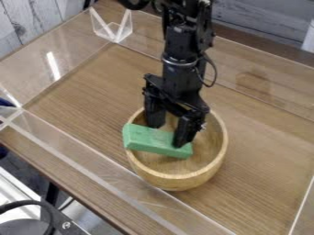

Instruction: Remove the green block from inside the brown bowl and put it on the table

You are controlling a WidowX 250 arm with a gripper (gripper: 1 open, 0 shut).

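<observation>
Resting on the brown bowl (pixel 185 165), green block (pixel 152 141) sits between open claw (pixel 170 130) fingers.

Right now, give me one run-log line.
gripper: open, straddling green block | block: in brown bowl, leaning on rim | table: block not yet placed
</observation>
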